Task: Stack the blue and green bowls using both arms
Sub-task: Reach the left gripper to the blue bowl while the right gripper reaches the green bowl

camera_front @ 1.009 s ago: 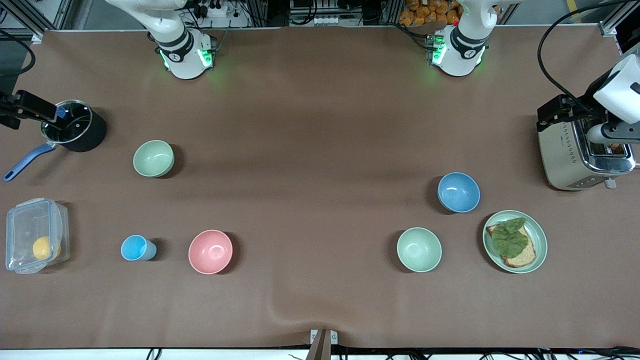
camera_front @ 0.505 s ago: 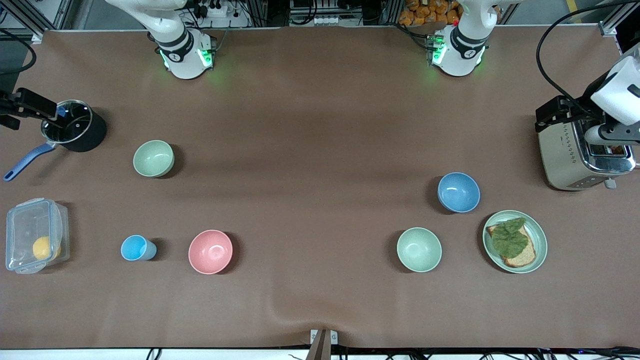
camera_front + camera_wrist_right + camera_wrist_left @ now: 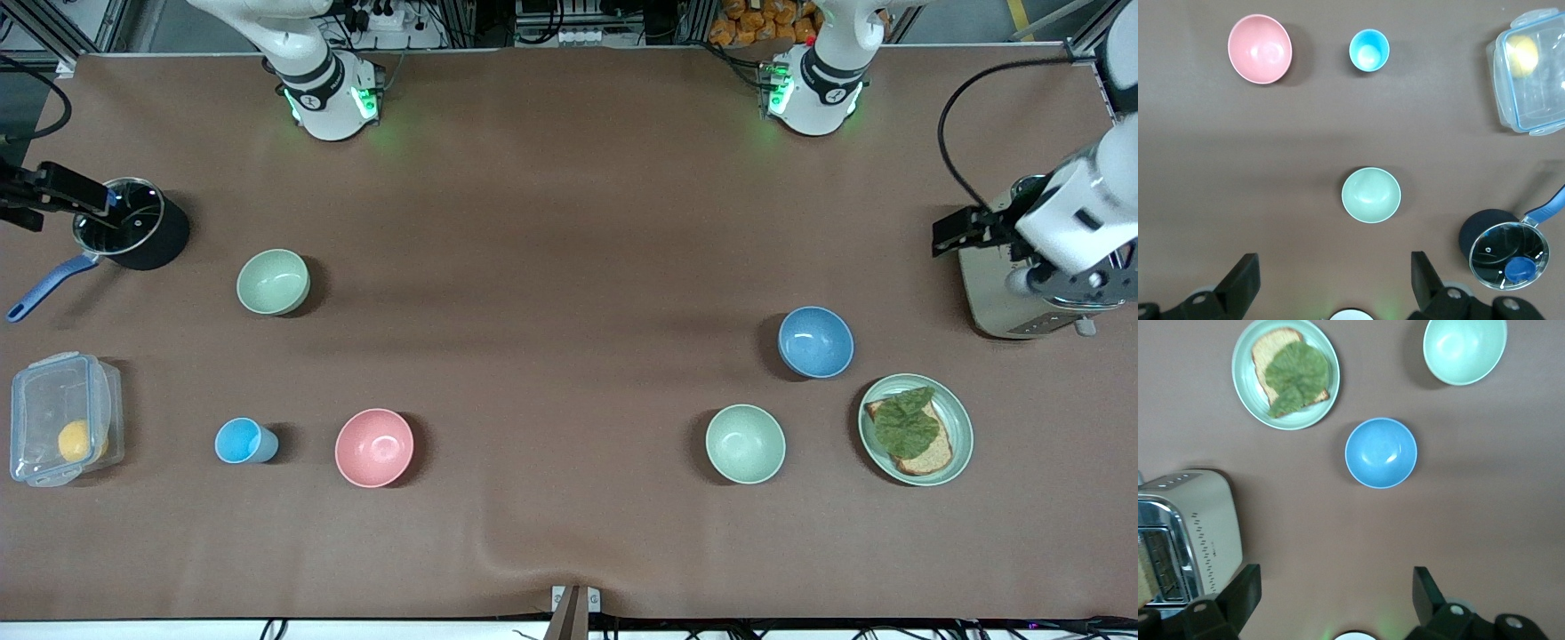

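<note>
Blue bowl [image 3: 815, 341] sat upright and empty on the desk [image 3: 569, 222], toward my left arm's end, apart from everything. It was farther from the front camera than the mint bowl [image 3: 745, 444] and the plate [image 3: 963, 433] of toast. Green bowl [image 3: 273, 282] sat upright and empty toward my right arm's end, beside the pot [image 3: 133, 224] and a little nearer the camera. The two bowls were well apart, and neither had been touched.

My left claw [image 3: 965, 229] hung over the toaster [image 3: 1005, 298] at the desk's end, fingers spread wide and holding nothing. The blue bowl lay well apart from it, toward the desk's middle; in the left wrist view it showed clear ahead of the open fingers [image 3: 1238, 592].

My right claw [image 3: 40, 188] hung over the pot's outer edge, also spread wide and empty. The green bowl lay near the pot but apart from that claw, clear ahead of it in the right wrist view.

I judged this to be the very start: the reach toward the bowls, with no grasp made yet. Each claw next needed to travel inward, come down over its bowl's rim, and pinch one wall.
</note>
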Robot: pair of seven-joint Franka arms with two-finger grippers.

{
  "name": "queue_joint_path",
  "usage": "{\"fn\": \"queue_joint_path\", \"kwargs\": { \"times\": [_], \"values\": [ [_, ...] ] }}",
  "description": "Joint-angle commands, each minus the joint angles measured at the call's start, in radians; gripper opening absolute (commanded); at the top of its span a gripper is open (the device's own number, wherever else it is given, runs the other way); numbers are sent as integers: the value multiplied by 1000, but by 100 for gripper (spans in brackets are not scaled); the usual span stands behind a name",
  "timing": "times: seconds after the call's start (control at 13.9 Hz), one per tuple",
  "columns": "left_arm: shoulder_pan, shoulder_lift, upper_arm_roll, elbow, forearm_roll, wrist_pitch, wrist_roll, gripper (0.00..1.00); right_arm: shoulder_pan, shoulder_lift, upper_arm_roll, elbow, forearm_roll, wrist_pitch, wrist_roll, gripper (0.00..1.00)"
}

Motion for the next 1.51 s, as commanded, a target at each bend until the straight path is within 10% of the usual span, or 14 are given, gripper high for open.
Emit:
{"fn": "queue_joint_path", "kwargs": {
  "times": [0.0, 1.44],
  "values": [
    [10, 97, -2, 15, 18, -4, 20, 100, -29, -40, -3, -83, -8, 19, -19, 100],
    [38, 108, -2, -503, 15, 683, 3, 100, -82, -220, -176, -937, 62, 683, -367, 100]
  ]
}}
